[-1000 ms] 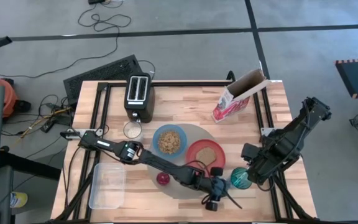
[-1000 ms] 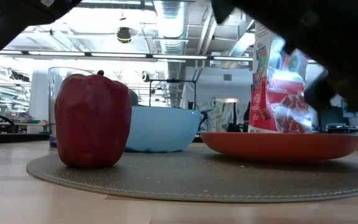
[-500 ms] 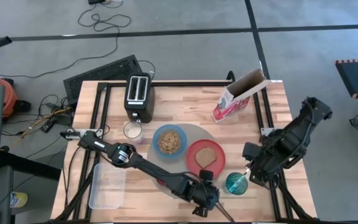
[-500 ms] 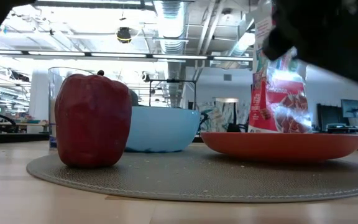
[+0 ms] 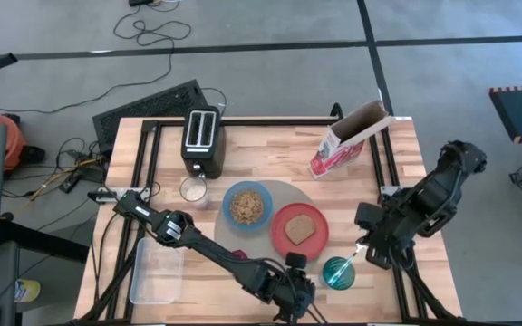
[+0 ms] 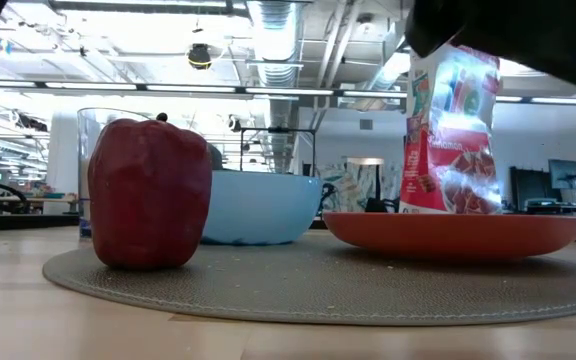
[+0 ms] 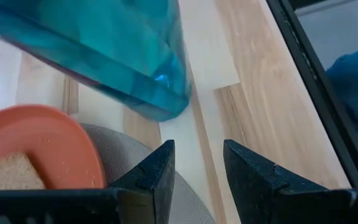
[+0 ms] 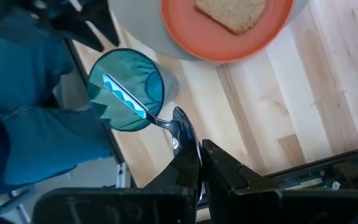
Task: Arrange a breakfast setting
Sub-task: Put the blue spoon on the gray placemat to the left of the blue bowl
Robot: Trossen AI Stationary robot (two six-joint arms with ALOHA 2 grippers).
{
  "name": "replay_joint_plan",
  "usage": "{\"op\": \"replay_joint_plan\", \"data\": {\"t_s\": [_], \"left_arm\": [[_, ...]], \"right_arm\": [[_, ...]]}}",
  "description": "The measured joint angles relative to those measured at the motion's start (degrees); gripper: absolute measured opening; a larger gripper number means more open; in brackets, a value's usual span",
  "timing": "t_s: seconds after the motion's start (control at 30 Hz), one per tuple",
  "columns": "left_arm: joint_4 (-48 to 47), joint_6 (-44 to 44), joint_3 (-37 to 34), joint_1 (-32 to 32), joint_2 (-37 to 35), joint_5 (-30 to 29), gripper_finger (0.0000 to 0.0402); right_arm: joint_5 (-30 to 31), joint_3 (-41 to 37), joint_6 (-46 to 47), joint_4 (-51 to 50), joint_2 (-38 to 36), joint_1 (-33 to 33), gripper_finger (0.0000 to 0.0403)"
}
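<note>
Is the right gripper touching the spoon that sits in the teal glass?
Touching. In the right wrist view the right gripper has its fingers closed on the bowl end of the spoon, whose other end sits inside the teal glass.

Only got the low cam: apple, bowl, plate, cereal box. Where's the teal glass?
Observer: The teal glass stands on bare wood just right of the mat, off it.
Operator: Spoon?
Observer: The right gripper is shut on the small spoon by its bowl end. The spoon's other end sits inside the glass.
Operator: Left arm?
Observer: The left gripper is open and empty, near the table's front edge beside the glass.
</note>
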Motion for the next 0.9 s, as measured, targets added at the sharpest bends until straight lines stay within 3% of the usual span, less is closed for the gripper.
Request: {"op": "replay_joint_plan", "data": {"t_s": [0.43, 0.57, 0.73, 0.9], "left_arm": [[-2.24, -0.64, 0.00, -0.90, -1.34, 0.33, 0.0126], [-6.30, -2.58, 0.00, -2.33, -4.14, -0.74, 0.0126], [-14.41, -5.93, 0.00, -6.59, -8.40, -7.42, 0.0126], [-23.88, -14.90, -2.01, -10.01, -12.47, -14.39, 0.0126]], "right_arm": [[-0.51, 6.31, -5.44, 0.03, -0.02, -3.80, 0.0037], [2.52, 6.36, -7.66, 0.53, 0.17, -3.68, 0.0037], [7.56, 6.32, -14.18, 5.12, 1.90, -3.29, 0.0037], [10.44, 6.32, -22.94, 12.66, 4.71, -3.25, 0.0037]]}}
